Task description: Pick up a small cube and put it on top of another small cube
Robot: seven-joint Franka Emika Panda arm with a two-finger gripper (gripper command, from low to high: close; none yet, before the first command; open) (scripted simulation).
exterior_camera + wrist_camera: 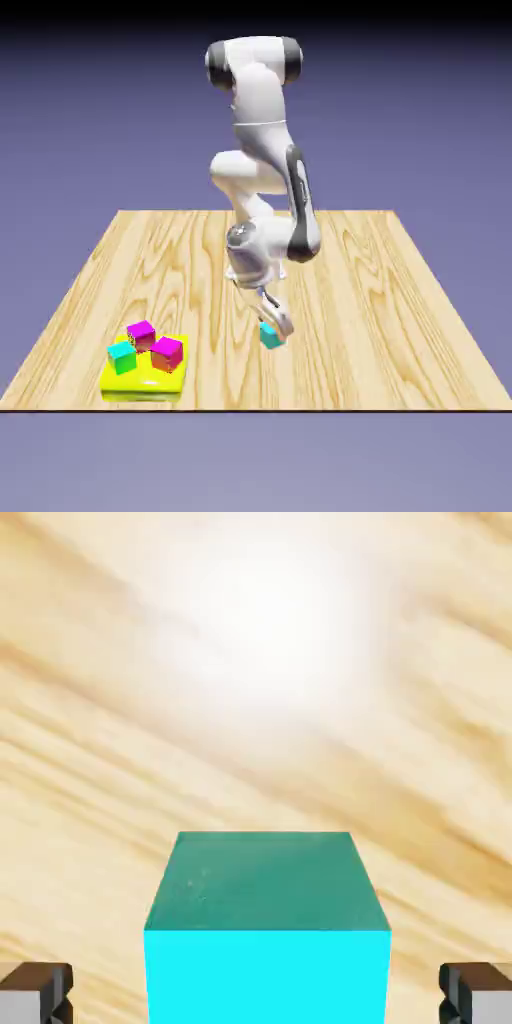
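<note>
Wood fills my exterior view's lower half: a pale, brown-grained tabletop (370,300) against a blue-violet backdrop. I see my white robot arm with dark grey joint covers (262,95) reaching down from the far side of it, bent at the elbow. Its white two-finger gripper (274,324) is low over the table, tilted, right at the small teal-cyan cube (270,337), which sits on the wood a little right of the picture's middle and is partly hidden by the hand. Over on the exterior view's left I have a glossy bright-yellow slab (148,384) near the table's front edge, with three small cubes on it: a cyan-topped cube with bright green sides (122,358) on the left, a magenta-topped cube (141,334) toward the back and another magenta-topped cube (167,353) on the right.

Through my hand view I look at the teal-cyan cube from close up, large at the bottom edge, one face dull green-teal and the other bright cyan. Dark-and-grey fingertips (38,994) show in the two lower corners, spread wide, with wood visible between each of them and the cube; they are released and hold nothing. Higher up, a white glare washes out the grain.
</note>
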